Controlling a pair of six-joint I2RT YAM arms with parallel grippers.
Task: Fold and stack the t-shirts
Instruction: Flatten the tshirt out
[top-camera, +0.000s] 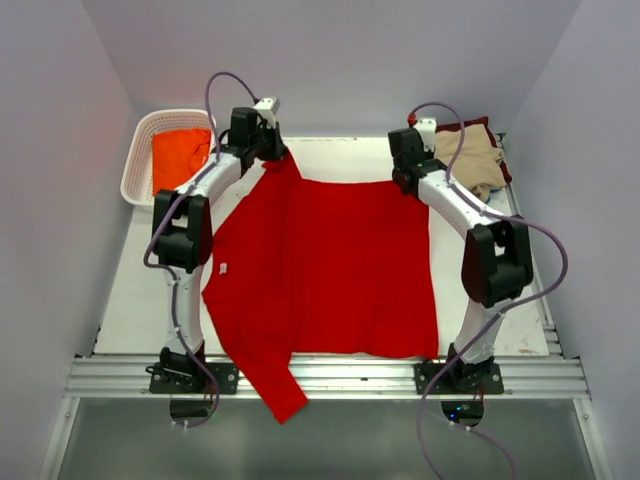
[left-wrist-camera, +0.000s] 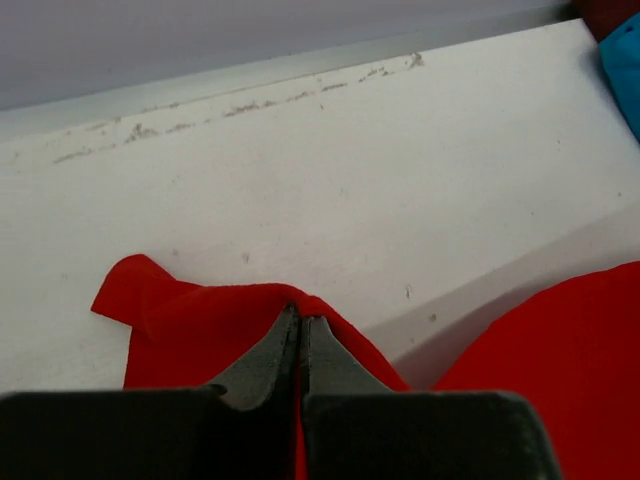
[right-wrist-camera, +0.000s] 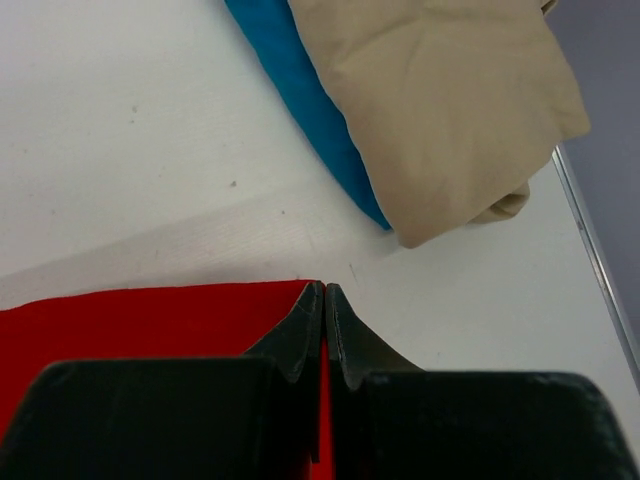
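A large bright red t-shirt (top-camera: 330, 270) lies spread over the white table, one sleeve hanging over the near edge; a small white tag (top-camera: 224, 268) shows at its left. My left gripper (top-camera: 272, 150) is shut on its far left corner (left-wrist-camera: 230, 320). My right gripper (top-camera: 405, 180) is shut on its far right corner (right-wrist-camera: 200, 315). A beige shirt (top-camera: 475, 160) lies folded on a maroon one (top-camera: 480, 125) at the far right; a blue shirt (right-wrist-camera: 300, 90) shows under the beige (right-wrist-camera: 440, 100). An orange shirt (top-camera: 180, 157) lies in the basket.
A white slotted plastic basket (top-camera: 137, 165) stands at the far left corner. The folded stack sits close beside my right gripper. Grey walls enclose the table on three sides. A metal rail (top-camera: 330, 375) runs along the near edge.
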